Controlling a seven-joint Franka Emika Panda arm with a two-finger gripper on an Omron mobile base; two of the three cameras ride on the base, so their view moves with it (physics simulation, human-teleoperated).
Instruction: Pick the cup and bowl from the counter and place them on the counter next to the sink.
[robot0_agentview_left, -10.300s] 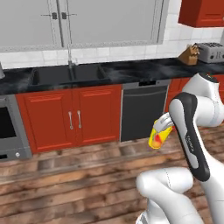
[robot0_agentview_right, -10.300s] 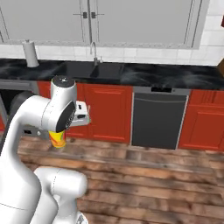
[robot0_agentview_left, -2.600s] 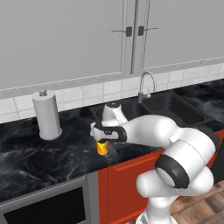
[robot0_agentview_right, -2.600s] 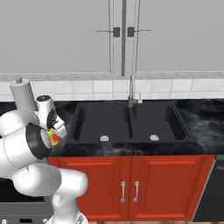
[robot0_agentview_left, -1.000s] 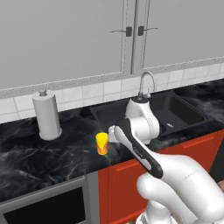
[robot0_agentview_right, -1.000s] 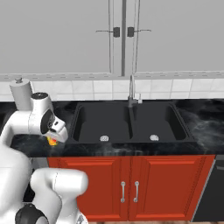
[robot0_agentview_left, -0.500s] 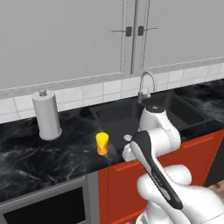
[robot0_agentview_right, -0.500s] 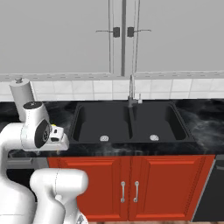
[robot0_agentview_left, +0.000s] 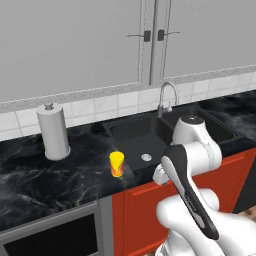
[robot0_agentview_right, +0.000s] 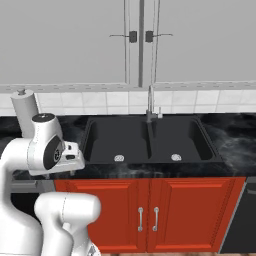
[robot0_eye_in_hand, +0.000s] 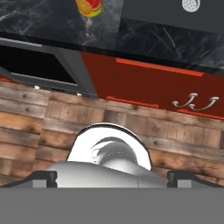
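The yellow cup (robot0_agentview_left: 117, 164) with its orange-red patch stands upright on the black marble counter (robot0_agentview_left: 50, 180), just left of the sink (robot0_agentview_left: 140, 137). It also appears at the top of the hand view, cup (robot0_eye_in_hand: 89, 6). My gripper (robot0_eye_in_hand: 112, 177) is open, its dark fingertips (robot0_eye_in_hand: 43, 176) far apart with nothing between them. The hand (robot0_agentview_left: 159, 176) hangs in front of the counter edge, right of the cup and apart from it, looking down at the floor. The bowl is out of view.
A paper towel roll (robot0_agentview_left: 54, 132) stands at the back left of the counter. The slim faucet (robot0_agentview_left: 167, 97) rises behind the double basin. Red cabinet fronts (robot0_eye_in_hand: 153, 83) and a dark oven front (robot0_eye_in_hand: 35, 65) sit below the counter, over a wood floor.
The gripper has let go of the cup, which stays on the counter left of the sink. The arm has pulled back from over the counter towards the base, hand turned down.
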